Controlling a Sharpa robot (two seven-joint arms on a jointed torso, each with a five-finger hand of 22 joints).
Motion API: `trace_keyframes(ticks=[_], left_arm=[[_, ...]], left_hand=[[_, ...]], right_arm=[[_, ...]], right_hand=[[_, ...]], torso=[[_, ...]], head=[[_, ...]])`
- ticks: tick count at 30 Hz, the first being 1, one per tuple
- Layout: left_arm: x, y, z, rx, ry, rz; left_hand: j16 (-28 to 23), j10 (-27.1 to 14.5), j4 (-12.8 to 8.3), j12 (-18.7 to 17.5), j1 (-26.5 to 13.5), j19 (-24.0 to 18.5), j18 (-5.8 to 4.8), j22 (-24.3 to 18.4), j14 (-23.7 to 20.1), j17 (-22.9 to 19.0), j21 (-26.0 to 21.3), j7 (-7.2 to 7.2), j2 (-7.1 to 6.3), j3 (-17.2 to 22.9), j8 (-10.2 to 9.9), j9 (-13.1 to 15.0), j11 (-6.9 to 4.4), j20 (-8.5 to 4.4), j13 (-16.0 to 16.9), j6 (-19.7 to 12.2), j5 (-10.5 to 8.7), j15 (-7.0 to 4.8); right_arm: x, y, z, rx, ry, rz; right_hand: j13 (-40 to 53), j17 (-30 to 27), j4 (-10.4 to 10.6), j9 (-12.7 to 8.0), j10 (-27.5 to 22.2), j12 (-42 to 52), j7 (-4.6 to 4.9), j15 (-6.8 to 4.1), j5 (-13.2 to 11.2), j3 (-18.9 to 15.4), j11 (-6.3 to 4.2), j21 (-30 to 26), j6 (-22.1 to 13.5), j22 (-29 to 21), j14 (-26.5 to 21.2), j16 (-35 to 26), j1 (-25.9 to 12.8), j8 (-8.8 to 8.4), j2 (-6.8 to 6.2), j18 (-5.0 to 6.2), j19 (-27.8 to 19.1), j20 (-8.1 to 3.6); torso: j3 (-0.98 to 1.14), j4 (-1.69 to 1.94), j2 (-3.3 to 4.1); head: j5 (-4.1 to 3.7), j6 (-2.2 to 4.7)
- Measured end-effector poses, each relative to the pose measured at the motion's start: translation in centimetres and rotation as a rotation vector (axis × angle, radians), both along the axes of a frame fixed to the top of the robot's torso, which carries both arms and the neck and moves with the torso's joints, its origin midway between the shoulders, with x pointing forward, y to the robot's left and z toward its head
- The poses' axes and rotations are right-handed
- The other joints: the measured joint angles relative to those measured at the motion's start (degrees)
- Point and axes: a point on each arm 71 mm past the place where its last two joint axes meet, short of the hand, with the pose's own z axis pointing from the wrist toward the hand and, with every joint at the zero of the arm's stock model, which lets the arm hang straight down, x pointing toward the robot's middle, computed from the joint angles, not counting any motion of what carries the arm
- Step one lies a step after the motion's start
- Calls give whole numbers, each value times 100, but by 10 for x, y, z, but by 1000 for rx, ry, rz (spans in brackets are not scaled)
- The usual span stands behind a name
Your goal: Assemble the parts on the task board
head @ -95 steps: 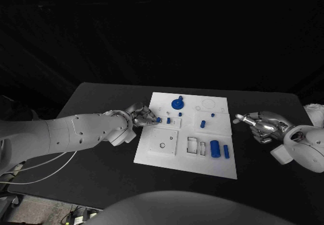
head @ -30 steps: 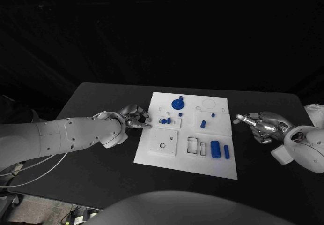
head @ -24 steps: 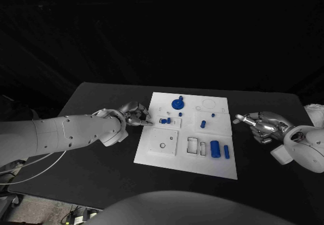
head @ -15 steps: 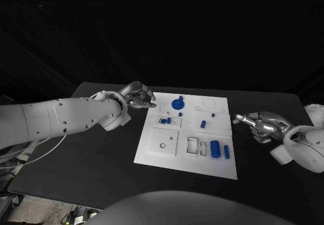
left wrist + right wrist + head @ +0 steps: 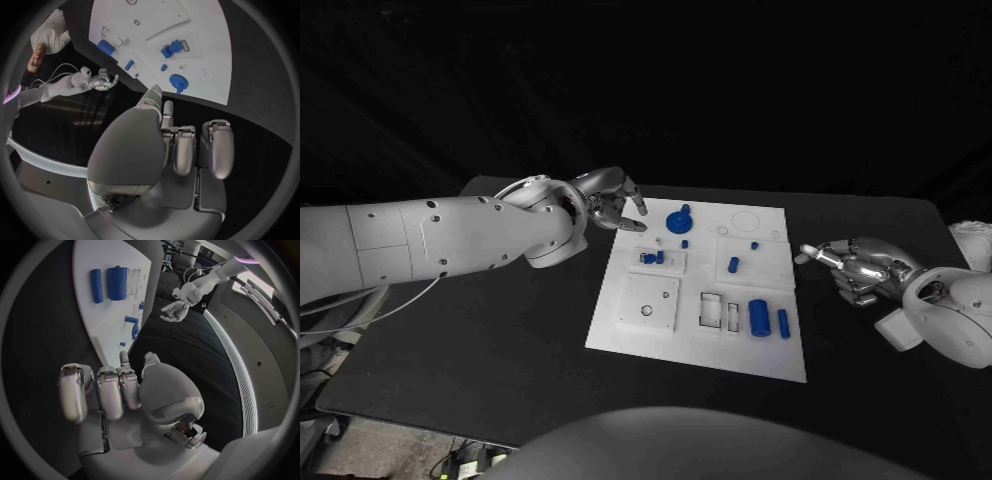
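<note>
In the head view we see the task board, a white plate, lying in the middle of the black table. The left hand hangs above the table just off the board's far left corner, its fingers apart and holding nothing. Near that corner a blue gear-like part rests on the board. A short blue block lies beside a small square recess on the board's left half, and a small blue peg stands in the recess to its right. Toward the near right of the board a thick blue cylinder and a thinner blue bar lie side by side. The right hand stays off the board's right edge, fingers curled inward with nothing in them.

In the left wrist view we look past the left hand; its fingers are bent, apart and empty, above dark table. Beyond them lie the board, the gear-like part and the block.

In the right wrist view the right hand has its fingers bent side by side, gripping nothing. The cylinder and the bar lie on the board beyond.
</note>
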Motion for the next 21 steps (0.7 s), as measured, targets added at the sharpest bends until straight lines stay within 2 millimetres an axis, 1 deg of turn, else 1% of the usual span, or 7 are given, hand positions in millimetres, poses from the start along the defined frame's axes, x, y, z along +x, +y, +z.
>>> trace_keyframes(ticks=[2, 6, 11, 13, 16, 18, 21], left_arm=[[-2, -6, -2, 66, 9, -16], [-5, -17, -9, 178, 19, -43], [-12, -24, -20, 283, 25, -64], [-14, -24, -24, 314, 24, -67], [-16, -26, -30, 342, 22, -72], [-17, -27, -32, 350, 20, -73], [-18, -28, -35, 358, 12, -77]], left_hand=[[0, 20, 1, 0, -111, 0, 0, 0, 0, 0, 10, 15, -48, 1, -66, -48, 20, 0, 0, 15, 0, 0], [0, 20, 1, 0, -180, 0, 0, 0, 0, 0, 10, 26, -121, 1, -109, -84, 20, 0, 0, 27, -3, 0], [0, 20, 1, 0, -180, 0, 0, -1, 0, -1, 9, 34, -121, 1, -109, -96, 20, 0, 0, 37, -23, 0], [0, 20, -21, 0, -180, 0, 1, -1, 0, -1, 9, 25, -121, 24, -124, -101, 20, 0, 0, 88, -23, 0], [0, 20, -19, 0, -179, 0, 0, -1, 0, -1, 9, 5, -121, 69, -139, -121, 20, 0, 0, 108, 68, 0], [0, 20, -20, 0, -179, 0, 0, -1, 0, -1, 8, 25, -121, 70, -167, -131, 20, 0, 0, 128, 117, 0], [0, 20, -21, 0, -179, 0, 0, -1, 0, -1, 8, 25, -121, 121, -210, -155, 20, 0, 0, 128, 239, 0]], right_arm=[[0, 0, 0, 1, 0, 0], [-1, 1, 0, 2, 0, 2], [-1, 2, 0, 4, 0, 4], [-1, 1, 0, 3, 0, 4], [-2, 1, 1, 3, 0, 2], [-2, 0, 1, 3, 0, 2], [-1, 0, 1, 3, 0, 2]], right_hand=[[0, 0, 0, 0, 0, 0, 0, 0, 0, 0, 0, 0, 0, 0, 0, 0, 0, 0, 0, 0, 0, 0], [0, 0, 0, 0, 0, 0, 0, 1, 0, 0, 0, 0, 0, 0, 0, 0, 0, 0, 0, 0, 0, 0], [0, -1, 0, -7, 0, 0, 0, 1, 23, 0, 0, 0, 0, 0, 1, 0, 0, 0, 0, 0, 0, 0], [0, -1, 0, -7, 0, 1, 0, 1, 23, 0, 0, 0, 0, 0, 1, 0, 0, 0, 1, 0, 0, 0], [0, -1, 0, -7, 0, 1, 0, 2, 23, 0, 0, 0, 0, 0, 1, 0, 0, 0, 1, 0, 0, 0], [0, -1, 0, -7, 0, 2, 0, 2, 23, 0, 0, 0, 0, 0, 2, 0, 0, 0, 1, 0, 0, 0], [0, -1, 0, -7, 0, 3, 0, 2, 23, 0, 0, 0, 0, 0, 2, 0, 0, 0, 1, 0, 0, 0]], torso=[[-1, 2, 1], [-1, 4, 4], [-3, 4, 5], [-3, 5, 5], [-2, 5, 2], [-2, 5, 1], [-2, 5, -2]], head=[[0, 0], [5, 0], [-9, 0], [-14, 0], [-16, 0], [-16, 0], [-18, 0]])
